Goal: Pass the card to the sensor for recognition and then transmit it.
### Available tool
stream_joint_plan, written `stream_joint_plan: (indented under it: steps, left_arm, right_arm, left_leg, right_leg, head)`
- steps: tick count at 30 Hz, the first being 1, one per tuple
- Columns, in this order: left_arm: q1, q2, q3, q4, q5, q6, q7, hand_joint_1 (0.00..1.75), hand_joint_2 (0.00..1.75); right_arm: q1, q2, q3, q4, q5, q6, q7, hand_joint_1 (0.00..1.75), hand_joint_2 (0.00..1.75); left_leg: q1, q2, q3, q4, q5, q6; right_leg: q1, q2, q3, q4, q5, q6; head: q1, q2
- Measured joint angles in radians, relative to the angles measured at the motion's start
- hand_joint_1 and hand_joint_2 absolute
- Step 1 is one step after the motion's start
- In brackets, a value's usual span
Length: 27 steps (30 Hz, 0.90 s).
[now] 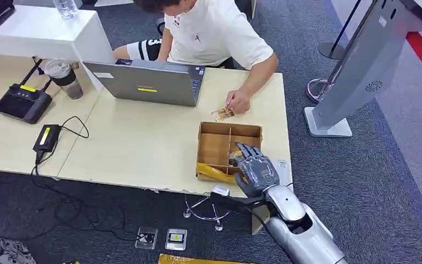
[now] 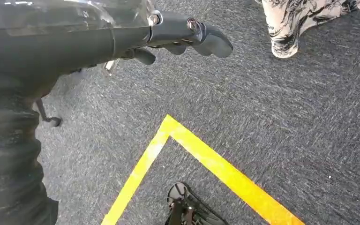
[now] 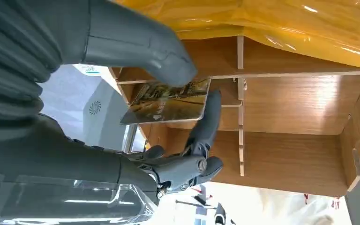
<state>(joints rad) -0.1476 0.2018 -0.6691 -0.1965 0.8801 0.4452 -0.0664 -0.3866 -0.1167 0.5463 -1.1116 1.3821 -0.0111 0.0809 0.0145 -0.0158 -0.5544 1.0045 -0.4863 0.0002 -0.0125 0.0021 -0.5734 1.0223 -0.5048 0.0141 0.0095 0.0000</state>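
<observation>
Step in hand: I judge I am lifting a card out of the wooden box [image 1: 220, 144] with the right robot hand [image 1: 257, 171]; the sensor pass comes after.
Doing it well: I want to raise the card straight up past the box dividers, keeping its face level so it does not slide out of the pinch, then swing toward the grey kiosk [image 1: 362, 71] that I take to be the sensor.
Right robot hand: it pinches the card [image 3: 168, 101] between the thick thumb and a dark finger [image 3: 207, 123]; the other fingers are curled below, holding nothing.
Card position: in the hand's pinch, over a compartment of the box, on the desk [image 1: 137, 148] at its right end.
Left robot hand [image 2: 178, 35]: it hangs over the grey carpet, fingers loosely bent, holding nothing that I can see.
Person: seated across the desk, one hand [image 1: 237, 102] holding a second card [image 1: 222, 114] just beyond the box.
Risk: I judge the pinch is near the card's edge, so a knock on a divider could twist it loose.
</observation>
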Motion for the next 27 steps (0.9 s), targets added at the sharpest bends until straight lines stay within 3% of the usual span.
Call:
stream_joint_plan:
  steps: [21,23,24,27]
  left_arm:
    - [0.000,0.000,0.000,0.000,0.009,0.017,0.015,0.00,1.75]
    - [0.000,0.000,0.000,0.000,0.009,0.016,0.015,0.00,1.75]
    - [0.000,0.000,0.000,0.000,0.009,0.016,0.015,0.00,1.75]
    - [0.000,0.000,0.000,0.000,0.009,0.014,0.014,0.00,1.75]
  right_arm:
    - [-0.004,0.009,0.007,0.000,-0.011,0.003,0.010,0.80,1.75]
    - [-0.004,0.009,0.007,0.000,-0.013,0.005,0.012,0.65,1.75]
    - [-0.004,0.008,0.007,0.000,-0.013,0.006,0.012,0.45,1.75]
    - [-0.004,0.008,0.007,0.000,-0.014,0.008,0.016,0.49,1.75]
  left_leg:
    - [0.000,0.000,0.000,0.000,0.000,0.000]
    - [0.000,0.000,0.000,0.000,0.000,0.000]
    - [0.000,0.000,0.000,0.000,0.000,0.000]
    - [0.000,0.000,0.000,0.000,0.000,0.000]
  right_leg:
    - [0.000,0.000,0.000,0.000,0.000,0.000]
    - [0.000,0.000,0.000,0.000,0.000,0.000]
    - [0.000,0.000,0.000,0.000,0.000,0.000]
    - [0.000,0.000,0.000,0.000,0.000,0.000]
  head:
    - [0.000,0.000]
    - [0.000,0.000]
    - [0.000,0.000]
    - [0.000,0.000]
